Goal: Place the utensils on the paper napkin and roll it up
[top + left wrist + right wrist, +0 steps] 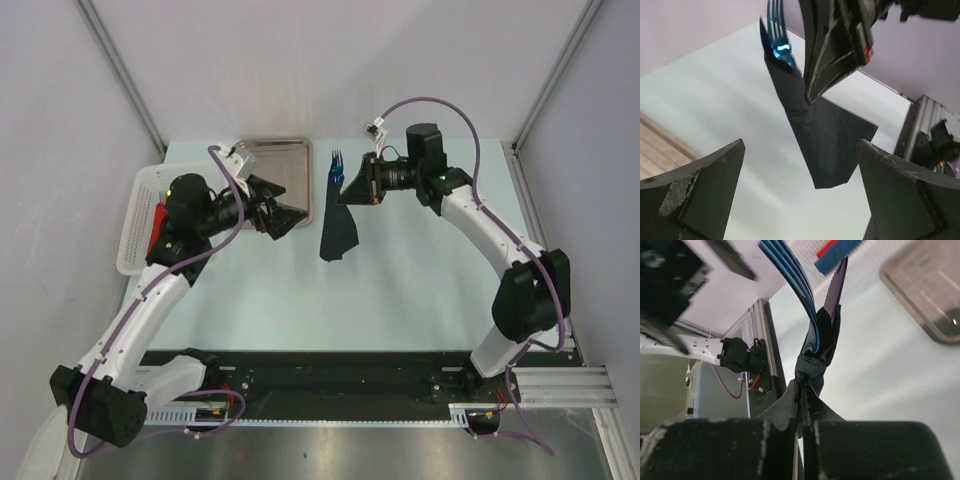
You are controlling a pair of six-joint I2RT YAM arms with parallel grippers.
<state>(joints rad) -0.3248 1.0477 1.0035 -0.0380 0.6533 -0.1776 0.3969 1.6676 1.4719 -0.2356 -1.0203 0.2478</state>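
**While pinching the napkin bundle: right side clamped, left side spread**

While seen from above, pinches the black paper napkin (335,235) with the right gripper (348,194), fingers (780,410) pressed flat together on a fold of the paper. Shows the napkin wrapped loosely around both utensils, long and narrow, running from beside the steel tray (285,160) toward the near side of the table (420,290). Cannot tell whether its lower end touches the table or hangs just above it. Has the blue fork (337,160) sticking out of the far end, tines fully clear of the paper. Puts the purple knife (836,287) right beside the fork in the right wrist view, serrated edge visible, lower part tucked into the same wrap.

Sets the left gripper (292,222) spread wide, holding nothing, just left of the napkin, apart from it and pointing at it. Frames the napkin between both left fingers (705,195) in the left wrist view, with the right gripper's dark tip on the napkin's edge just below the fork.

Places the steel tray at the far side, just beyond the left gripper. Places a white basket (135,230) at the table's left edge, red and blue flat pieces (840,249) inside.
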